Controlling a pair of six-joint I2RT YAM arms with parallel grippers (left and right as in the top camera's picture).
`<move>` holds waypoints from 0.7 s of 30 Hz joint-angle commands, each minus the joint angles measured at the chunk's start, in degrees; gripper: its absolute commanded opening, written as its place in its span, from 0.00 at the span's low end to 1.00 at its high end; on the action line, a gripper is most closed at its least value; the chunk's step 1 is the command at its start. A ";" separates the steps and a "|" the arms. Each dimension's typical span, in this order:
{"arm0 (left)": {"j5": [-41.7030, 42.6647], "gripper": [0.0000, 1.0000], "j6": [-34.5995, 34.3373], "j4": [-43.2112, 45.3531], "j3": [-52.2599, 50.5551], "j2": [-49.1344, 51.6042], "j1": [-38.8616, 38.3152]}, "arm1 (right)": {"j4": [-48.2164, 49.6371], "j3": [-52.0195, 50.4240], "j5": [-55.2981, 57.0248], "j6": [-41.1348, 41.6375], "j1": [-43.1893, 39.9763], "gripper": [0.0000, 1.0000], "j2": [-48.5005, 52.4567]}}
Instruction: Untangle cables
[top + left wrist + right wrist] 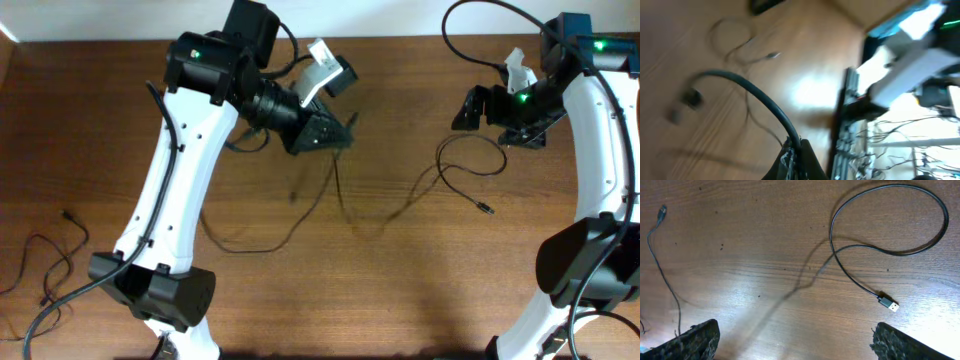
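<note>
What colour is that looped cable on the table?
The cable is black, its plug silvery; clearest in the right wrist view.

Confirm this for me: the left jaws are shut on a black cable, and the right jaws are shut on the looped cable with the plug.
One thing is wrong. The right wrist view shows the right jaws wide open, with the looped cable lying loose on the table beneath them. The left jaws are shut on a black cable, as stated.
</note>
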 commanded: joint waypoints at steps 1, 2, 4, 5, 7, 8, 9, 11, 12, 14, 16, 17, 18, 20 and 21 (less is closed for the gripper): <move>15.19 0.00 1.27 2.47 -0.11 0.83 1.11 | -0.07 -0.33 0.44 -0.17 0.57 0.99 0.28; 14.91 0.00 -4.00 4.70 -0.11 0.83 2.58 | -0.13 -0.33 0.44 -0.20 0.57 0.99 0.28; 15.34 0.00 -10.80 8.85 -0.11 0.83 5.75 | -0.22 -0.33 0.44 -0.20 0.57 0.99 0.28; 10.34 0.00 -19.41 12.90 -0.11 0.83 9.79 | -0.24 -0.33 0.44 -0.20 0.57 0.99 0.28; -11.58 0.00 -30.77 13.81 -0.11 0.83 13.90 | -0.39 -0.33 0.46 -0.20 0.57 0.99 0.28; -23.32 0.00 -34.91 13.16 -0.11 0.83 15.67 | -0.42 -0.33 0.46 -0.20 0.57 0.99 0.28; -40.19 0.00 -39.76 11.58 -0.31 0.90 17.44 | -0.39 -0.33 0.46 -0.20 0.57 0.99 0.28; -50.34 0.00 -40.70 8.98 -1.11 1.29 18.47 | -0.17 -0.33 0.46 -0.20 0.57 0.99 0.28; -50.93 0.00 -40.68 8.37 -2.23 1.68 18.51 | 0.02 -0.33 0.46 -0.20 0.57 0.99 0.28; -51.28 0.00 -40.68 9.84 -7.37 3.19 18.38 | 0.46 -0.33 0.46 -0.20 0.57 0.99 0.28; -55.30 0.00 -40.70 14.60 -13.86 4.94 18.49 | 0.46 -0.33 0.46 -0.22 0.57 0.99 0.28; -56.63 0.00 -40.68 17.46 -16.59 5.29 18.56 | 0.52 -0.33 0.48 -0.22 0.57 0.99 0.28; -59.06 0.00 -40.65 21.62 -20.52 5.84 18.56 | 0.61 -0.33 0.48 -0.46 0.57 0.99 0.28; -61.70 0.00 -39.87 27.76 -26.86 6.56 18.56 | 0.66 -0.33 0.50 -0.44 0.57 0.99 0.28; -61.70 0.07 -37.64 30.29 -29.35 6.86 18.56 | 0.79 -0.33 0.50 -0.44 0.57 0.99 0.28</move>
